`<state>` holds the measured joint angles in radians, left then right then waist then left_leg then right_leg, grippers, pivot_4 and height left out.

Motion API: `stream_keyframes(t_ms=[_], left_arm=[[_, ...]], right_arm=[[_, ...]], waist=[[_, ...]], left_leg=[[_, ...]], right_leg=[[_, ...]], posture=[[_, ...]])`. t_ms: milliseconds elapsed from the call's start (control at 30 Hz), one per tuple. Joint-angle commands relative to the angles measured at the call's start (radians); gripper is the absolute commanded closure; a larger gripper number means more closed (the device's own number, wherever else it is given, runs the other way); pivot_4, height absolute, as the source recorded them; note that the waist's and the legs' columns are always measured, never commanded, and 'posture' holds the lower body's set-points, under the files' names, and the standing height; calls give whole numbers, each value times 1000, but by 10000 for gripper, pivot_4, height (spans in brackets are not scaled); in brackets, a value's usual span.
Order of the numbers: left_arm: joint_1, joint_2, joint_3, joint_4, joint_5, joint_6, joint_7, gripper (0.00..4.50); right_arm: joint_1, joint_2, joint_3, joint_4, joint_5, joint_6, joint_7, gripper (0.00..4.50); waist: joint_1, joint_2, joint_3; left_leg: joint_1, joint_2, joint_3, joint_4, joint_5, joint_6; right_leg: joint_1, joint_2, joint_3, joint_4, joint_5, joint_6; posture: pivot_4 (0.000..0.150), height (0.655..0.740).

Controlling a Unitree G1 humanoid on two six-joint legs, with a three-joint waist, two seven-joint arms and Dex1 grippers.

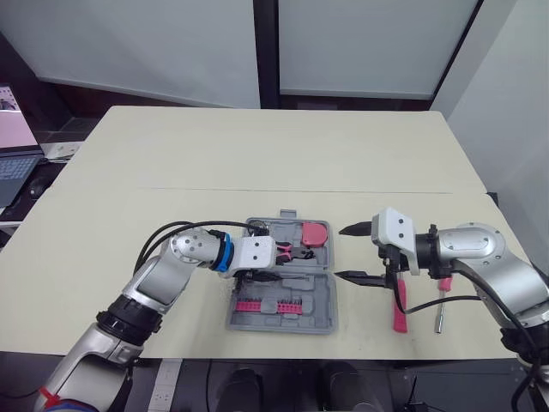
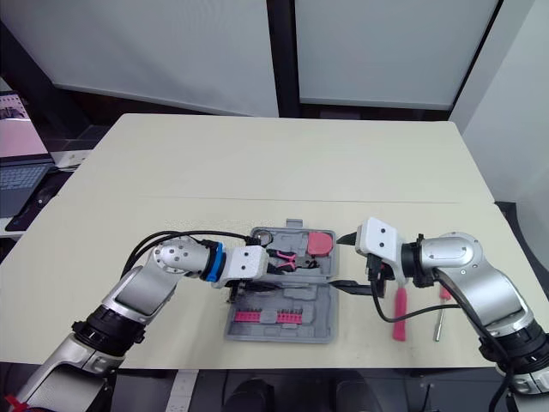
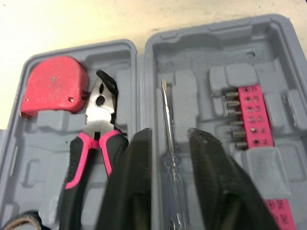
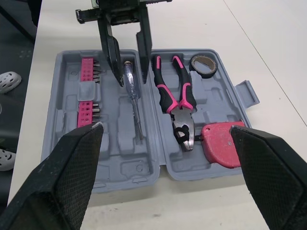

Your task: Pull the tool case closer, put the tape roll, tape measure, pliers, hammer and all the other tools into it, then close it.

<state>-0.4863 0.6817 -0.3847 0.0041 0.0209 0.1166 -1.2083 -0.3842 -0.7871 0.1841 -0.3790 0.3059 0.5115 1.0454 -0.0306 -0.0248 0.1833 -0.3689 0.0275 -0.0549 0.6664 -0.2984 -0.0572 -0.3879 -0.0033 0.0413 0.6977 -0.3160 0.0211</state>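
The tool case [image 4: 120,167], a grey moulded-plastic shell with shaped recesses, is lying open flat near the front edge of the cream counter [image 1: 257,146], roughly midway along that edge. Its far half is holding the tape measure [image 3: 53,84], a rounded red housing with a matte surface, and just beside it the pliers [image 3: 100,108], which are showing steel jaws and glossy pink-and-black grips. The right wrist view is revealing the tape roll [image 4: 204,73], a dark ring seated in the corner recess next to the pliers' grips, and the latch tab [image 4: 247,93] projecting from the far rim. The near half is carrying two pink bit holders [image 3: 254,115] lined with short metal bits, and a screwdriver [image 4: 133,91] with a thin steel shaft and a clear handle. The left hand [image 3: 170,136] is hovering over this half with its textured black fingers slightly parted, flanking the clear handle; contact cannot be determined. The right hand [image 1: 341,253] is hanging above the counter just beside the case's right side, fingers spread wide. Behind it, on the counter toward the front right corner, a long pink-handled tool [image 1: 400,309] is lying with its head hidden, and a small driver [image 1: 441,309] with a metal shaft is lying near it.
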Motion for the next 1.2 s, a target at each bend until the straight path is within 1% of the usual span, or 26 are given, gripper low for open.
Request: stream_keyframes(t_ms=[33, 400, 533, 733, 800, 900, 967, 1067, 1167, 1200], left_arm=[[7, 4, 15, 4, 4, -17, 9, 44506], [10, -41, -14, 111, 60, -59, 50, 44506], [11, -70, -42, 178, 99, -100, 57, 44506], [20, -82, -36, 186, 103, -105, 58, 44506], [29, -84, -13, 161, 74, -101, 58, 44506], [48, -83, 66, 101, -13, -83, 64, 44506], [68, -62, 119, 64, -72, -83, 51, 44506], [102, -18, 246, -3, -195, -22, 43, 44506], [147, 59, 397, -60, -311, 64, 34, 38574], [165, 86, 454, -69, -350, 97, 34, 35952]], right_arm=[[-17, 0, -8, -15, 2, -21, 8, 0], [-9, -7, -14, -16, -6, -22, 19, 0], [-4, -8, -20, -9, -8, -25, 21, 0], [13, -14, -22, 18, -20, -53, 24, 0], [20, -19, -28, 35, -25, -67, 26, 0], [30, -30, -56, 77, -34, -113, 23, 0], [28, -41, -88, 119, -27, -143, 28, 0], [39, -77, -161, 191, 2, -185, 67, 0], [77, -118, -259, 248, 38, -222, 101, 0], [86, -129, -297, 267, 52, -219, 103, 0]], waist=[[1, 0, 0], [1, 0, 0], [2, 0, 0], [6, 0, -1], [6, 0, -1], [4, 0, -1], [4, 0, -1], [4, 0, -1], [2, 0, -1], [2, 0, -1]], left_leg=[[0, 0, 0, 0, 0, 0], [0, 0, 0, 0, 0, 0], [0, 0, 0, 0, 0, 0], [0, 0, 0, 2, 0, 0], [1, 0, 0, 2, 0, 0], [1, 0, 0, 2, 0, 0], [0, 1, 0, 2, 0, 0], [0, 2, 0, 2, 0, 0], [0, 2, 0, 1, 0, 0], [0, 2, 0, 0, 0, 0]], right_leg=[[0, 0, 0, 0, 0, 0], [0, 0, 0, 0, 0, 0], [0, 0, -1, 0, 0, 0], [2, -2, -1, 0, 0, 0], [2, -2, 0, 0, 0, 0], [2, -2, 0, 0, 0, 0], [2, -2, -1, 0, 0, 0], [1, -2, 0, 0, 0, 0], [1, -2, 0, 0, 0, 0], [1, -2, 0, 0, 0, 0]], posture=[[1500, 7400], [1500, 7400], [1500, 7400], [1500, 7400], [1500, 7400], [1500, 7400], [1500, 7400], [1500, 7400], [1500, 7400], [1500, 7400]])
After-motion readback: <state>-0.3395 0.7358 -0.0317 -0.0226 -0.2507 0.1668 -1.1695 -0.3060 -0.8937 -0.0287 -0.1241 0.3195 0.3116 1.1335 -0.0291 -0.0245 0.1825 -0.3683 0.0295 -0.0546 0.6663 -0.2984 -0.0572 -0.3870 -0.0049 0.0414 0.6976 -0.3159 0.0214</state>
